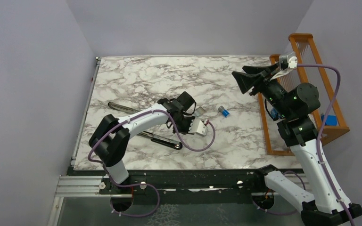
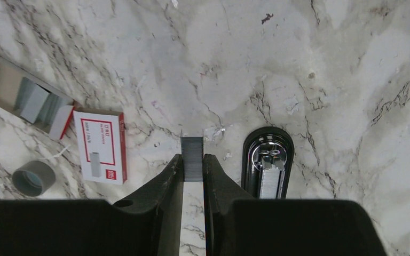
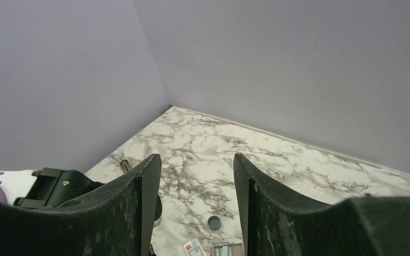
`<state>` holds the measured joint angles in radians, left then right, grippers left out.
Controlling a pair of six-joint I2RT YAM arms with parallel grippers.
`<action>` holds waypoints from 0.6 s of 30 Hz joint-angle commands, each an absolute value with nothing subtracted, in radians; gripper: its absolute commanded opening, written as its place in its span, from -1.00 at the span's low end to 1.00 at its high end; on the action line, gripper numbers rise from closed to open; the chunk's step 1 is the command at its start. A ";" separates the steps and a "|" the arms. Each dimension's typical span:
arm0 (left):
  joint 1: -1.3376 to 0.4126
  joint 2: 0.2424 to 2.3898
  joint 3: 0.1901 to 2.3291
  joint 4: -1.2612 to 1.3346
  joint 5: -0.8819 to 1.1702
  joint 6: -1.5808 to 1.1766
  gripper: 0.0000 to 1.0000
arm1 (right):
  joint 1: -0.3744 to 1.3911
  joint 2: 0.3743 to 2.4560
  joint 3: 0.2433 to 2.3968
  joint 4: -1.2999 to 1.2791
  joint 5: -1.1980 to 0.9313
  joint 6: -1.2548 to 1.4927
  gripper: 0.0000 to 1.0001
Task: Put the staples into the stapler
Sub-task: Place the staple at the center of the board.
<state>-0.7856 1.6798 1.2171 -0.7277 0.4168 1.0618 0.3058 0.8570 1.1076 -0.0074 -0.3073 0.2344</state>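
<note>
Left wrist view shows you the left gripper (image 2: 192, 162) pinching a grey strip of staples (image 2: 192, 146) between its fingers, over the marble table (image 2: 299, 80), between the white-and-red box (image 2: 102, 145) and the opened stapler (image 2: 267, 160). Your right gripper (image 3: 196, 160) hangs raised near the wooden rack (image 1: 301, 36), fingers spread with nothing between them.
</note>
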 commanded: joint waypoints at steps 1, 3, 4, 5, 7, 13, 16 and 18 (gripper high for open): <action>-0.795 1.736 1.208 -0.764 0.339 1.082 -1.00 | 0.307 0.847 1.144 -0.038 -0.279 0.204 0.09; -0.801 1.758 1.211 -0.764 0.313 1.085 -1.00 | 0.306 0.843 1.144 -0.041 -0.278 0.201 0.09; -0.804 1.771 1.212 -0.765 0.296 1.087 -1.00 | 0.307 0.842 1.143 -0.042 -0.277 0.200 0.09; -0.807 1.782 1.214 -0.764 0.278 1.090 -1.00 | 0.307 0.839 1.141 -0.043 -0.276 0.198 0.09; -0.812 1.804 1.221 -0.766 0.254 1.092 -1.00 | 0.307 0.837 1.140 -0.048 -0.275 0.191 0.08; -0.820 1.850 1.250 -0.774 0.232 1.085 -1.00 | 0.306 0.833 1.153 -0.082 -0.262 0.151 0.08; -0.823 1.875 1.271 -0.777 0.215 1.084 -1.00 | 0.307 0.829 1.154 -0.089 -0.255 0.135 0.08; -0.825 1.887 1.285 -0.783 0.209 1.083 -0.98 | 0.307 0.827 1.152 -0.095 -0.251 0.131 0.08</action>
<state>-0.8158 1.8606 1.2411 -0.7628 0.2447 1.0710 0.3058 0.8467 1.1225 -0.0685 -0.2848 0.1642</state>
